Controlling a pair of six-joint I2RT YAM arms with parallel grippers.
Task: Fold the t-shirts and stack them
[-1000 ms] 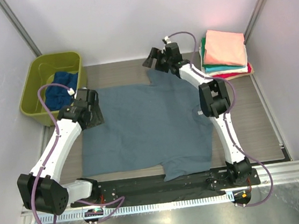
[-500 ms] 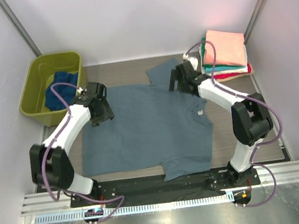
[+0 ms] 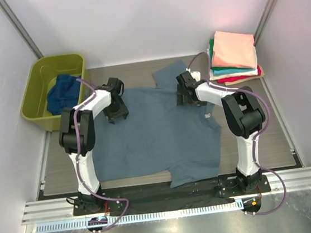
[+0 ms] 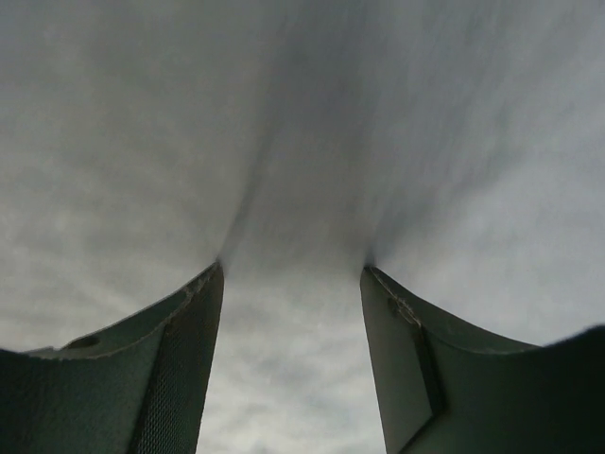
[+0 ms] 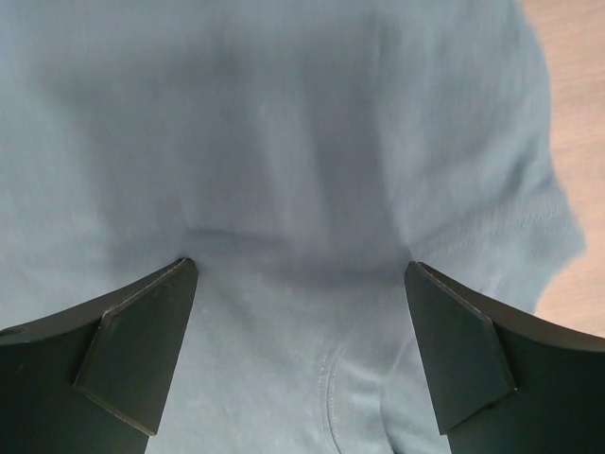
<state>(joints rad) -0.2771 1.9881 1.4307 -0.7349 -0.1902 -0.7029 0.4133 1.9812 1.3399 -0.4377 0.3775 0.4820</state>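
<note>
In the top external view, the dusty grey-blue t-shirt [image 3: 152,134] of plain soft cloth is seen spread flat and unfolded on the brown wooden table [image 3: 269,131], collar toward the right arm and one sleeve toward the far edge. The left gripper [image 3: 115,111] is lowered onto the far left part of the cloth and the right gripper [image 3: 187,96] onto the far right part, near the collar. The stack of folded t-shirts [image 3: 232,51], salmon pink uppermost, is set at the far right corner, and the dark navy blue t-shirt [image 3: 63,93] lies crumpled in the olive-green plastic tub [image 3: 31,88] at the far left. In the left wrist view, the left gripper [image 4: 291,270] is shown with its fingers [image 4: 180,350] held apart and the tips pressed on the cloth; a low ridge of fabric is raised between them, but no pinch is made. In the right wrist view, the right gripper [image 5: 301,267] is shown with its fingers [image 5: 132,350] spread wide, tips resting on the cloth beside a stitched seam [image 5: 331,378]. The garment is judged to be light, limp and easily wrinkled, with no stiffness to hold a shape; it is expected to drag and bunch if it is pushed. A hold is best taken by pinching a raised fold at two matching points along the far edge, so that the cloth can be carried over evenly.
</note>
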